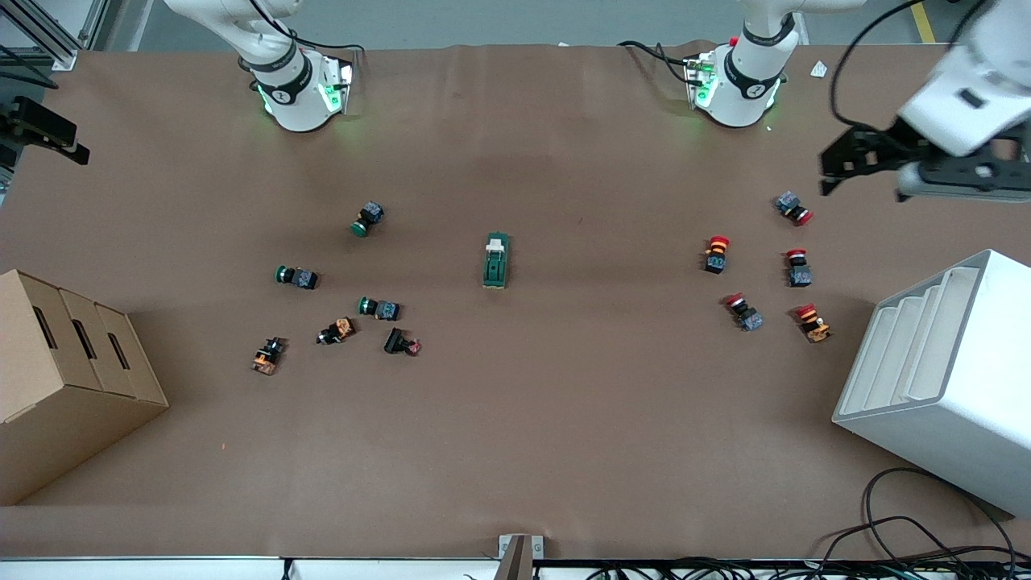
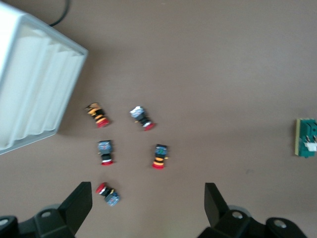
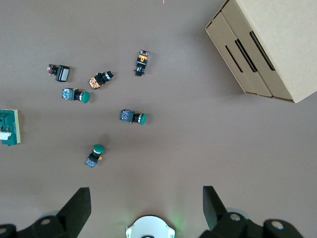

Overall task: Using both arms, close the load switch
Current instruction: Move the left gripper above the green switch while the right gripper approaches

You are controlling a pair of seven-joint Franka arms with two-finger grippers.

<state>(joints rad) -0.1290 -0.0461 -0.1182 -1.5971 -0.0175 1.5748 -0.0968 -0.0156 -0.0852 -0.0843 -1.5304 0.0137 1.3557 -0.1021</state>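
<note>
The load switch [image 1: 496, 260] is a dark-green block with a cream lever end, lying on the brown table at its middle. It shows at the edge of the left wrist view [image 2: 307, 137] and of the right wrist view [image 3: 10, 127]. My left gripper [image 1: 834, 171] hangs open and empty in the air over the left arm's end of the table, above a red push button [image 2: 108, 193]; in its own view [image 2: 147, 203] the fingers stand wide apart. My right gripper [image 3: 146, 206] is open and empty high over its own base [image 3: 149, 227]; its fingers show at the left edge of the front view.
Several red and orange push buttons [image 1: 717, 254] lie toward the left arm's end, several green and orange ones [image 1: 296, 276] toward the right arm's end. A white slotted rack [image 1: 934, 379] and a cardboard box [image 1: 64, 379] stand at the table's two ends.
</note>
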